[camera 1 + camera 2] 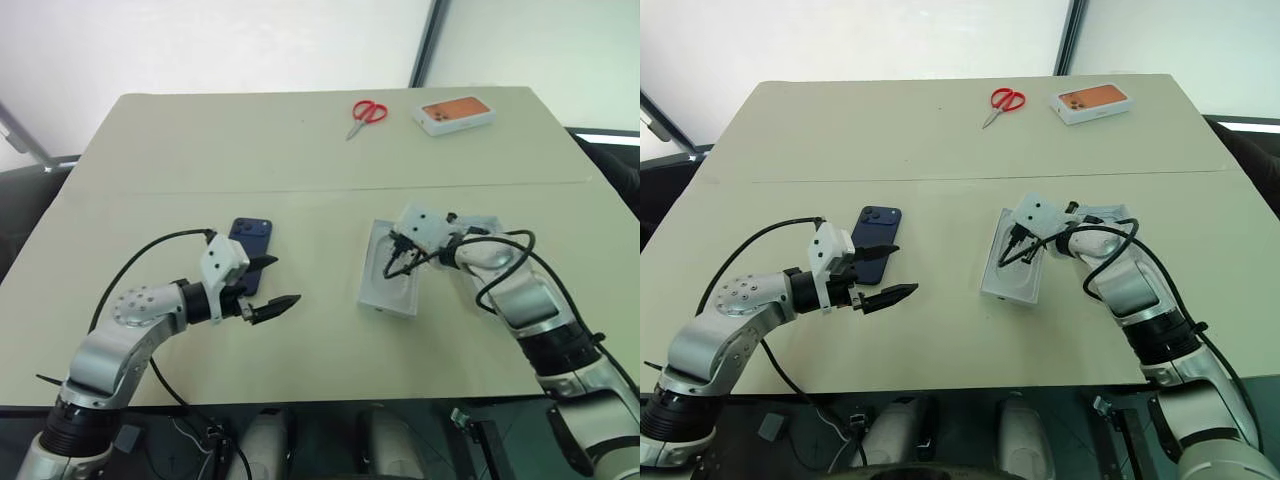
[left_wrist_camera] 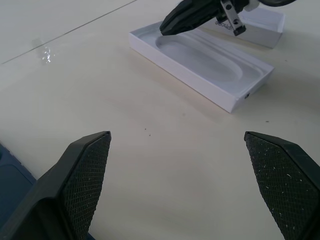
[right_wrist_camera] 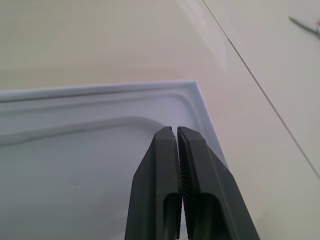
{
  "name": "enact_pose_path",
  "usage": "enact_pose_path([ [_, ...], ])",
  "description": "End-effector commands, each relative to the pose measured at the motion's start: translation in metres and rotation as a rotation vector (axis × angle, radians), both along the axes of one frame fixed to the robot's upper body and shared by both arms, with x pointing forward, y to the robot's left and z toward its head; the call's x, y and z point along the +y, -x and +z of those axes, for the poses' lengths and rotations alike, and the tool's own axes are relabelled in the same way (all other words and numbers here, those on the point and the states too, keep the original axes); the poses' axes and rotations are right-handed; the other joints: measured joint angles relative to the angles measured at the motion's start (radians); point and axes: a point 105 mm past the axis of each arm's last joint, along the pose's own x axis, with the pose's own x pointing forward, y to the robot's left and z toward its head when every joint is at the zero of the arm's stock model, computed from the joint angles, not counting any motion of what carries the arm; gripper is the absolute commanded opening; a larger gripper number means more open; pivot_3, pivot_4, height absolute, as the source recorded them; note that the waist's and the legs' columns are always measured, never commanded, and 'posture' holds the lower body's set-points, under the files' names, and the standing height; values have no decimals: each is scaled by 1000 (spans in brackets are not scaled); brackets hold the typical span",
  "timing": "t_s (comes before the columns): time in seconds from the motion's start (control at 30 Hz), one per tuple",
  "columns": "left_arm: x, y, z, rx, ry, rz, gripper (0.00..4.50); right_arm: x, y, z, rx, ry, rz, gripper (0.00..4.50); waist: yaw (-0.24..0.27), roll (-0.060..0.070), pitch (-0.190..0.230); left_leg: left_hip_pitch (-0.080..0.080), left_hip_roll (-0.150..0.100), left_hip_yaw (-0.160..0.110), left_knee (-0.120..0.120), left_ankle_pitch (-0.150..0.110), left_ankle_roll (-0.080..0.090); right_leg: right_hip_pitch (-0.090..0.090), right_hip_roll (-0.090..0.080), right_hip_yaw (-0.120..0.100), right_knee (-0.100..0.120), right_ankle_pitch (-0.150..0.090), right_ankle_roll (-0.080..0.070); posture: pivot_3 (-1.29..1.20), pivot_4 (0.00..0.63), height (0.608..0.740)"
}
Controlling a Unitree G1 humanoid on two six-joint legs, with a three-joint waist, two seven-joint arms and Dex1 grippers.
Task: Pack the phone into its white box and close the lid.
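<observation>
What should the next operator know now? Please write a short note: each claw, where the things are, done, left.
Left claw: open, empty, beside the phone, which lies flat on the table.
Right claw: shut, holding nothing, tips over the white insert with an oval recess sitting in a white box.
A second white tray lies to the right of it.
Done: nothing packed.
Left: put the phone in, close the lid.

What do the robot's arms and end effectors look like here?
Silver-grey metal arm segments with black joints; the left arm has a dimpled round joint cover. A white camera block sits on each wrist, fed by looping black cables. Each end effector has two black tapered fingers with cross-hatched pads.
</observation>
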Motion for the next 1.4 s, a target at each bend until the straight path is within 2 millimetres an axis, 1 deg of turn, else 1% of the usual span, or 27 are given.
enact_pose_path([
  [0.03,-2,2,9,-48,7,-8,4500,11,23,17,-13,-2,156,172,1,0,0,0,0,0,0,0,0,0,0,0,0,0,0,0,150,697],
  [0.13,-1,2,9,-47,6,-5,4500,13,38,11,45,21,220,172,-1,0,0,0,0,0,0,0,0,0,0,0,0,0,0,0,150,697],
  [0.23,-1,2,8,-45,8,-2,4500,16,52,-5,116,61,267,172,-1,0,0,0,0,0,0,0,0,0,0,0,0,0,0,0,150,697],
  [0.4,-1,1,8,-43,11,1,4500,16,55,-21,150,105,256,172,-1,0,0,1,1,0,0,0,0,0,0,0,0,0,0,0,150,697],
  [0.47,-1,1,7,-42,11,4,4500,15,57,-23,154,128,267,172,0,0,0,1,1,0,0,0,0,0,0,0,0,0,0,0,150,697],
  [0.57,2,2,6,-39,9,16,4500,14,57,-19,143,123,268,172,0,0,0,1,0,0,0,0,0,1,0,0,0,0,0,0,150,697],
  [0.67,6,2,5,-35,3,32,4500,14,52,2,85,59,263,172,0,0,0,1,0,0,0,0,0,1,0,0,0,0,0,0,150,697],
  [0.7,8,2,5,-34,2,39,4500,15,55,10,82,29,280,172,0,0,0,1,0,0,0,0,0,1,0,0,0,0,0,0,150,697],
  [0.77,9,2,5,-33,1,45,4500,15,66,20,124,-28,316,172,0,0,0,1,0,0,0,0,0,1,0,0,0,0,0,0,150,697],
  [0.83,9,2,5,-32,1,46,4500,16,81,21,213,-71,361,172,1,0,0,1,0,0,0,0,0,1,0,0,0,0,0,0,150,697],
  [0.9,9,3,5,-30,2,44,4500,16,90,20,276,-104,369,172,3,0,0,0,0,-1,0,0,1,1,0,0,-1,0,0,0,150,697],
  [0.97,8,4,4,-27,3,40,4500,14,99,9,302,-51,378,708,4,0,0,1,0,-1,1,0,1,2,-1,0,-1,0,0,0,150,697],
  [1.07,6,5,4,-24,7,34,4500,10,101,-3,271,16,359,1957,3,0,0,1,0,-1,0,-1,1,2,-1,0,-1,0,0,0,150,697],
  [1.17,4,6,4,-19,10,22,4500,7,100,-12,264,30,321,1957,0,0,0,1,0,-1,0,-1,1,2,-1,0,-1,0,0,0,150,697],
  [1.33,1,6,4,-16,14,13,4500,6,101,-21,269,43,307,1957,1,0,0,1,0,-1,0,-1,1,2,-1,0,-1,0,0,0,150,697],
  [1.4,-1,6,4,-16,16,9,4500,8,102,-23,274,39,310,1443,2,0,0,1,0,-1,0,-1,1,2,-1,0,-1,0,0,0,150,697],
])
